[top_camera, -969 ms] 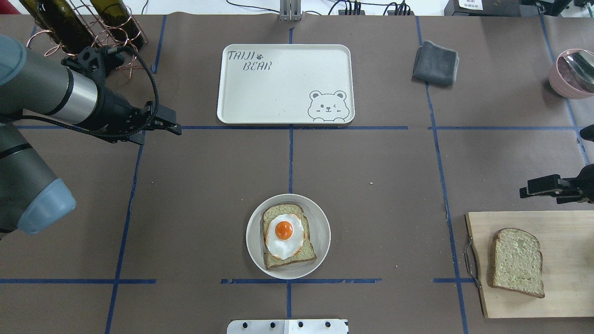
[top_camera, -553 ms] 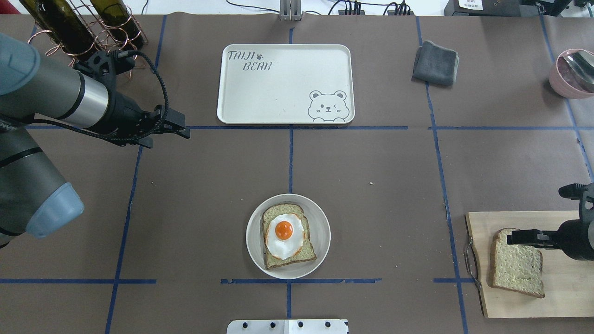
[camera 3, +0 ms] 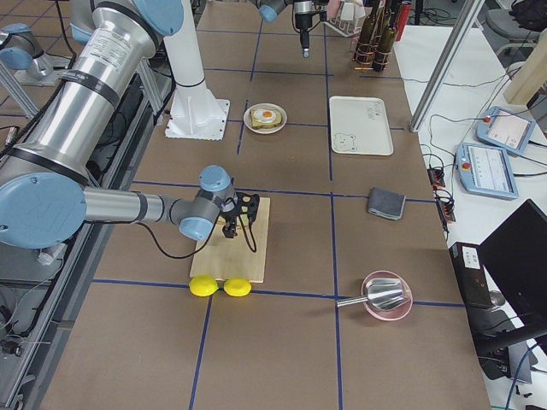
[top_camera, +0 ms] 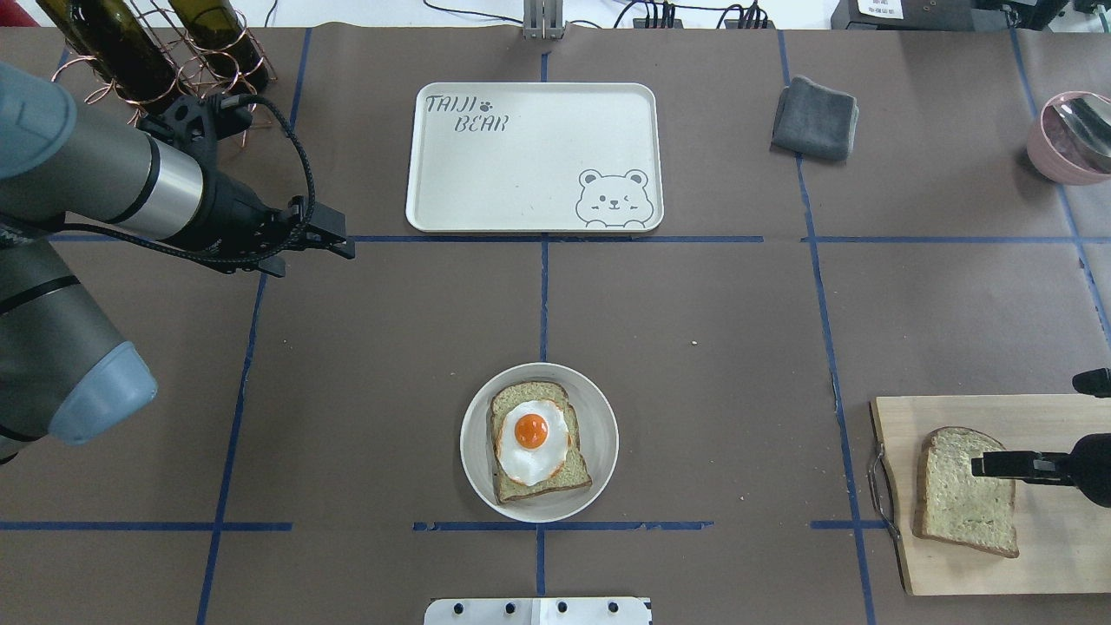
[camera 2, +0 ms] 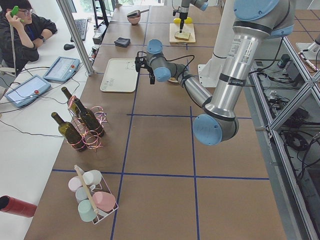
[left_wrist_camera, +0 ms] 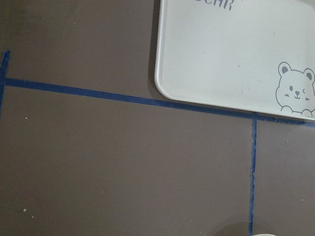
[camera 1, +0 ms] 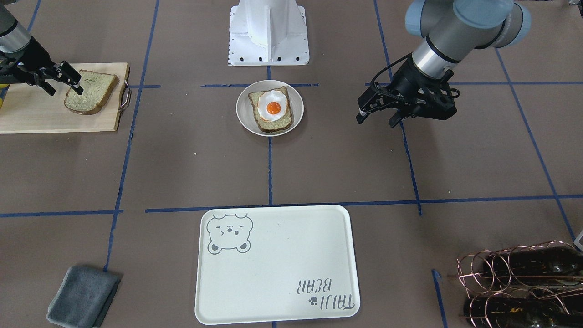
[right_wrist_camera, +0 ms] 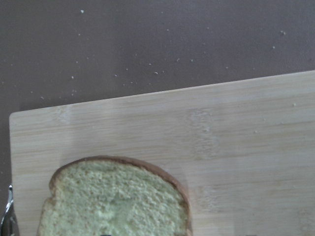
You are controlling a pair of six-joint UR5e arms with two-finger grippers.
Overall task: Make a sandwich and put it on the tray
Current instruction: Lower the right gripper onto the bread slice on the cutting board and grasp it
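Observation:
One bread slice [top_camera: 519, 396] lies on a small round plate [top_camera: 473, 451] with the fried egg [top_camera: 534, 460] on top; they also show in the front view, the plate [camera 1: 241, 114] and the egg [camera 1: 272, 107]. The second bread slice [top_camera: 955, 495] lies on the wooden cutting board [top_camera: 1041, 555], and shows in the right wrist view [right_wrist_camera: 113, 201]. My right gripper [top_camera: 1011, 467] is open and low over that slice's outer edge [camera 1: 67, 91]. My left gripper [top_camera: 317, 263] is open and empty, left of the cream tray [top_camera: 534, 156], which holds nothing.
A grey folded cloth [top_camera: 814, 117] lies right of the tray. A wire rack with wine bottles [top_camera: 156, 43] stands at the far left. A pink bowl with a metal scoop [top_camera: 1068, 139] is at the far right. Two lemons [camera 3: 220, 286] lie beside the board.
My right gripper has come from beyond the board's far edge down over the bread slice on the board. My left gripper shifted slightly right and then stayed still.

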